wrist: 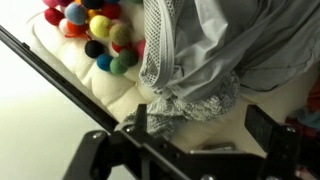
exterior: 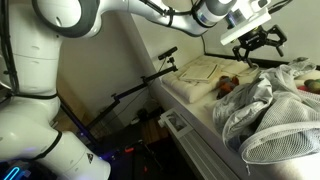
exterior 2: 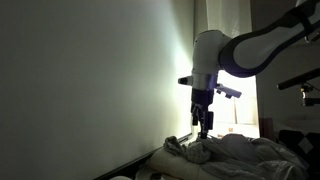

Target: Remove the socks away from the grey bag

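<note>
In the wrist view a grey mesh-trimmed bag lies on a cream surface. A speckled grey-and-white sock sticks out from under the bag's lower edge. My gripper is open and hovers just above the sock, one finger on each side, holding nothing. In an exterior view the gripper hangs over the bag, a crumpled grey heap. In the dim exterior view the gripper points down at the bedding. The sock shows under the gripper in the dim exterior view.
A cluster of coloured pom-pom balls lies on a cream cushion beside the bag; it also shows in an exterior view. A black tripod arm stands beside the surface's edge. A wall runs alongside.
</note>
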{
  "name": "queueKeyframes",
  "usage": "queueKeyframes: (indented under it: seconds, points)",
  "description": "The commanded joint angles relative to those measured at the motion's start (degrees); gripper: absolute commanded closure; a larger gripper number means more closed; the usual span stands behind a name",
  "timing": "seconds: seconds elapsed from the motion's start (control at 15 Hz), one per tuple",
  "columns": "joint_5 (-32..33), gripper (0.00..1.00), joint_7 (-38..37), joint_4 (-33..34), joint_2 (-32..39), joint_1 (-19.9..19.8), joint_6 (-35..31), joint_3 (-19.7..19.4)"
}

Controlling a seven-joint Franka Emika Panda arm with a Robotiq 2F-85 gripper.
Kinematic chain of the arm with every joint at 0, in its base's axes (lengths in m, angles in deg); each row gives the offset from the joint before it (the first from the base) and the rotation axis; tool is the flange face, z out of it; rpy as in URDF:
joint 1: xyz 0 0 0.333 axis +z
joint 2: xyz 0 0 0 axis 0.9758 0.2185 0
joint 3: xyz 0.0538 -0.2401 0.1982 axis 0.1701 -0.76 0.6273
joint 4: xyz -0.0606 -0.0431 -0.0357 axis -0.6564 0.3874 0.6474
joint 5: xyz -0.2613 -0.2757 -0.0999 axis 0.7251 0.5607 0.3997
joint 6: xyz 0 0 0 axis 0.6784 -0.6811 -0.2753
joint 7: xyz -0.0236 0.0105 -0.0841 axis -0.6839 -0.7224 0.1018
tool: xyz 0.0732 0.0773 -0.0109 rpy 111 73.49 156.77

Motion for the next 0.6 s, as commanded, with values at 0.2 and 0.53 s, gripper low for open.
queueKeyframes:
  seconds: [0.2, 0.53]
  points:
    - [0.49, 0.0, -0.68, -0.26, -0.46, -0.29, -0.69, 0.15]
    - [0.31, 0.0, -0.61, 0.19, 0.3, -0.36, -0.48, 0.26]
